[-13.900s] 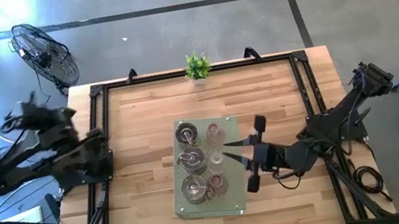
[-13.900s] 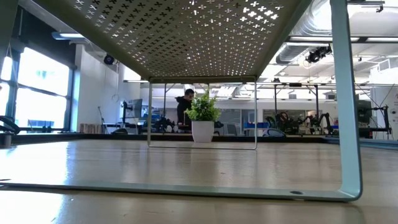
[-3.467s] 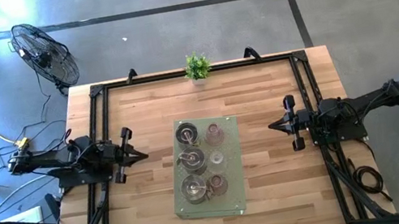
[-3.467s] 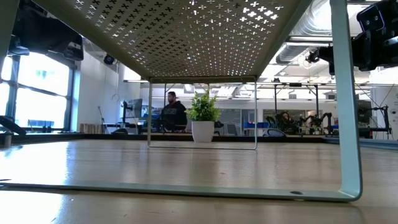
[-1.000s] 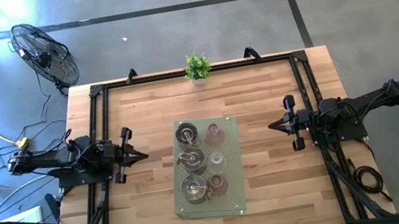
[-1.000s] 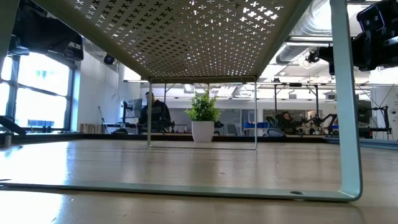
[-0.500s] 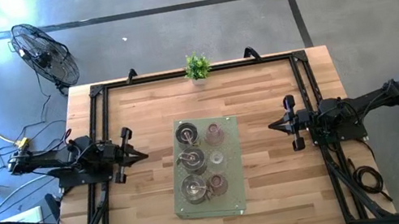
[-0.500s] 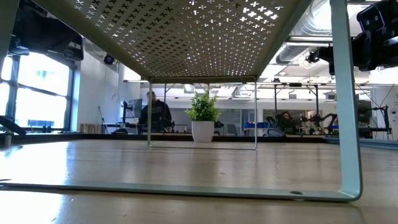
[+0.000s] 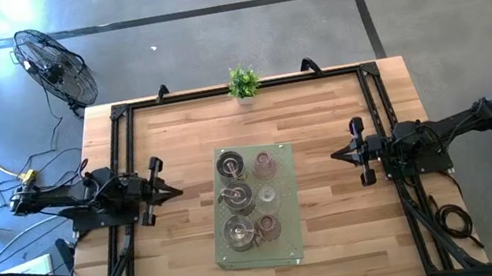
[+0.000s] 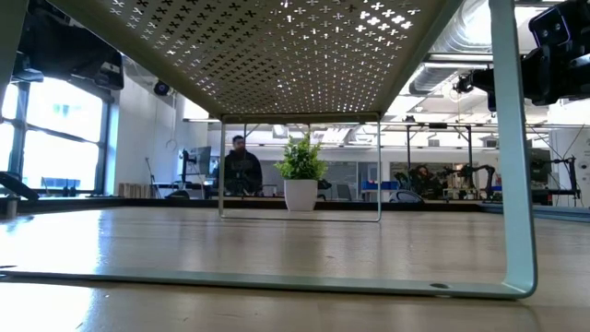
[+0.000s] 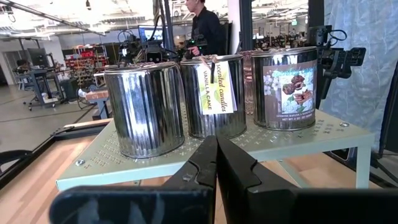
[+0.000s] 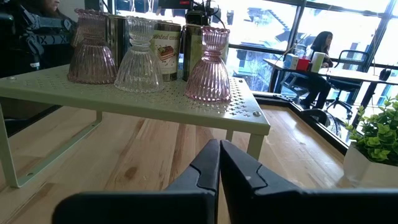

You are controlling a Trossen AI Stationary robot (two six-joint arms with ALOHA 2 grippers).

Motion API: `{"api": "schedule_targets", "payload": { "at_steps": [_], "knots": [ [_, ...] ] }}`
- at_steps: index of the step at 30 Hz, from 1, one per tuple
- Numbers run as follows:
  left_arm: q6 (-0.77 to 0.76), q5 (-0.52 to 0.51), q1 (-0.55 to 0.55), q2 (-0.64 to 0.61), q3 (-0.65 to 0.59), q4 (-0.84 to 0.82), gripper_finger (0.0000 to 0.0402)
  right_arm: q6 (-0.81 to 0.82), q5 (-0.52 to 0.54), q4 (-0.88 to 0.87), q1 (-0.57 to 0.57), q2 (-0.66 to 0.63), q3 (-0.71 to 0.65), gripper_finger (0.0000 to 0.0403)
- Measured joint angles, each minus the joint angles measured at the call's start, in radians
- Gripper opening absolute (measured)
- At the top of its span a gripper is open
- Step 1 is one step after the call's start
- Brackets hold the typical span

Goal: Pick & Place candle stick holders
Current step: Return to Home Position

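Note:
Three shiny silver scented-candle tins stand on their bases in a row on a pale green perforated rack (image 9: pixel 293 241) at the table's middle. Beside them on the rack stand three glass candle stick holders: pink (image 12: pixel 91 55), clear (image 12: pixel 139 55), pink (image 12: pixel 210 64). In the high view the silver row (image 9: pixel 235 197) is on the rack's left half and the glass row (image 9: pixel 267 193) on its right. My left gripper (image 9: pixel 177 191) waits shut, left of the rack. My right gripper (image 9: pixel 334 156) waits shut, right of it. Both point level at the rack and hold nothing.
A small green potted plant (image 9: pixel 242 82) stands at the table's far edge. Black frame rails (image 9: pixel 120 114) run round the table. The rack stands on thin bent legs (image 10: pixel 513 184), with open space under it. Bare wood lies between each gripper and the rack.
Both arms have moved and their grippers have shut, but all the tins and holders have kept still. A person in the room behind the table has shifted a little.

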Motion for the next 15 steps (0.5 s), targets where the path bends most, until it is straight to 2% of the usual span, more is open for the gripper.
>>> {"api": "schedule_targets", "payload": {
  "at_steps": [15],
  "knots": [
    [0.0,0.0,0.0,0.0,0.0,0.0,0.0,0.0,0.0,0.0,0.0,0.0,0.0,0.0006]
  ]
}}
